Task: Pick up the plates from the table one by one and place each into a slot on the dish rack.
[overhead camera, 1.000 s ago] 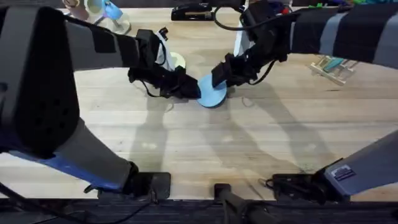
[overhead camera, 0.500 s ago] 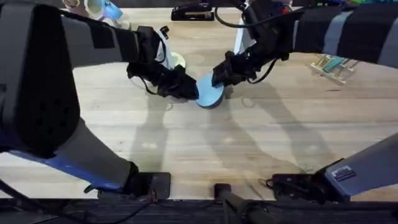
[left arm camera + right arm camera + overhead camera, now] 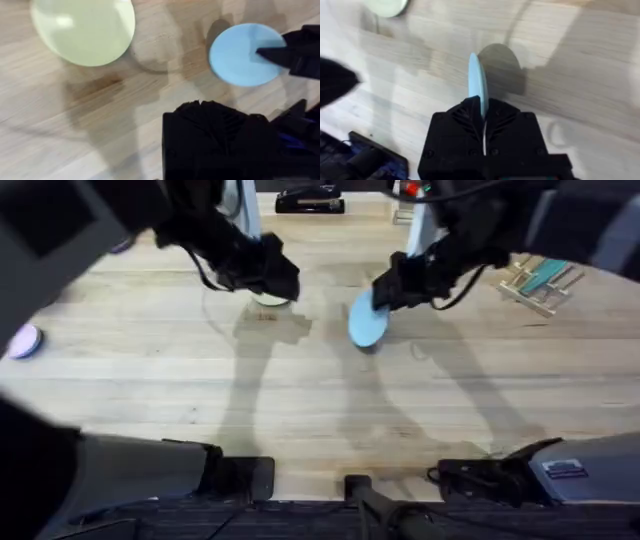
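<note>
My right gripper (image 3: 388, 292) is shut on the light blue plate (image 3: 367, 321), which hangs on edge above the middle of the table (image 3: 300, 400). In the right wrist view the blue plate (image 3: 477, 80) stands edge-on, clamped between the fingers (image 3: 470, 107). The cream-yellow plate (image 3: 272, 299) lies flat on the table at the back, partly hidden under my left gripper (image 3: 272, 278). The left wrist view has the cream plate (image 3: 82, 30) flat on the wood and the blue plate (image 3: 244, 54) off to the side. The dish rack (image 3: 540, 278) stands at the far right.
A small purple round object (image 3: 24, 340) lies at the table's left edge. A black device (image 3: 310, 200) sits at the back edge. A wide stretch of bare wood runs across the front of the table.
The left gripper has moved up and toward the back of the table, over the cream plate. The right gripper has carried the blue plate a little to the right.
</note>
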